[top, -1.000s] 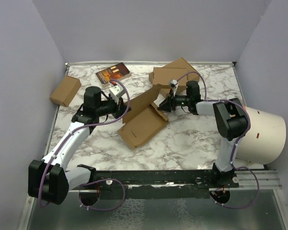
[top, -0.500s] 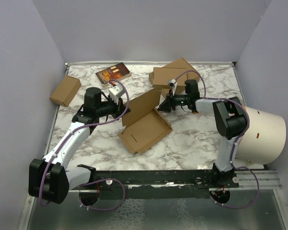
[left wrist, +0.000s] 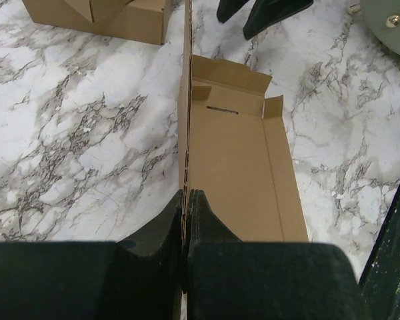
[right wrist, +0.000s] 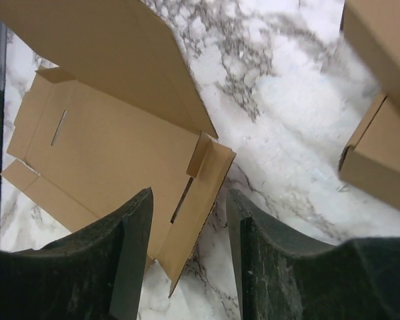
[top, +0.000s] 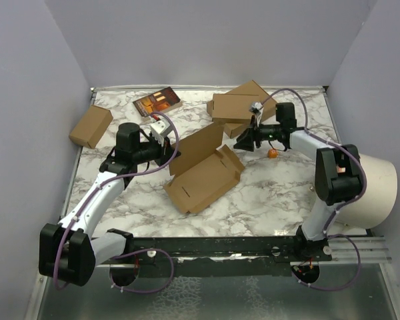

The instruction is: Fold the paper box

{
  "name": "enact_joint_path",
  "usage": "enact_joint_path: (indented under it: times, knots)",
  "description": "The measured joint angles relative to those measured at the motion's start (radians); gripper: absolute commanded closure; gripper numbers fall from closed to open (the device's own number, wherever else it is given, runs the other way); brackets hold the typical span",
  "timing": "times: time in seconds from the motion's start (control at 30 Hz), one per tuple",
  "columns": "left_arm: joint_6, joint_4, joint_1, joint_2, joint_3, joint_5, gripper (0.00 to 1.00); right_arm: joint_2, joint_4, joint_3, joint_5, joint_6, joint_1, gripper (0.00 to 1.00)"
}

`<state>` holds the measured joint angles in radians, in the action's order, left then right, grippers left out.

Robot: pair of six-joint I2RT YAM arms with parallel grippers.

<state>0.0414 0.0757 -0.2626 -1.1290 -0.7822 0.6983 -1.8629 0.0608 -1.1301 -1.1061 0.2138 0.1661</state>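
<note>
Right gripper (top: 240, 143) has let go and backed off right, jaws half apart and empty, so the box (top: 203, 179) now rests on its own tray, ready for a fresh grip, I'd judge. Left gripper (top: 167, 152) pinches the raised lid (top: 197, 143) tight (at its left end). Box lies mid-scene on the table (top: 273, 193), long axis near-left to far-right, lid along its far side.

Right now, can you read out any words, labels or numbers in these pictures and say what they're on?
No text can be read.
dark booklet, far side of the table: cover print too small and blurred to read.
paper box: plain brown, no print showing.
</note>
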Motion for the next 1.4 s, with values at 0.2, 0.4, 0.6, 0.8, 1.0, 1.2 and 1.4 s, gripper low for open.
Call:
enact_joint_path:
  times: [0.2,0.4,0.6,0.8,1.0,1.2,1.4]
  knots:
    - [0.0,-0.001,0.0,0.002,0.001,0.0,1.0,0.218,0.07,0.06,0.0,0.238,-0.022,0.32]
    - [0.009,-0.019,0.0,0.023,0.015,0.005,1.0,0.227,0.055,0.156,-0.016,0.281,-0.024,0.31]
    - [0.016,-0.066,0.0,0.074,0.042,0.035,1.0,0.084,0.061,0.115,0.09,0.185,-0.026,0.31]
    - [0.018,-0.1,0.0,0.081,0.043,0.075,1.0,0.069,0.058,0.083,0.13,0.135,-0.027,0.42]
    - [0.018,-0.113,0.0,0.082,0.043,0.093,1.0,0.045,0.066,0.042,0.13,0.121,-0.021,0.84]
    - [0.018,-0.11,0.0,0.088,0.042,0.093,1.0,0.048,0.092,0.029,0.121,0.113,-0.014,0.99]
    - [0.018,-0.095,0.0,0.09,-0.001,0.086,1.0,0.119,-0.009,0.09,0.108,0.043,-0.013,0.99]
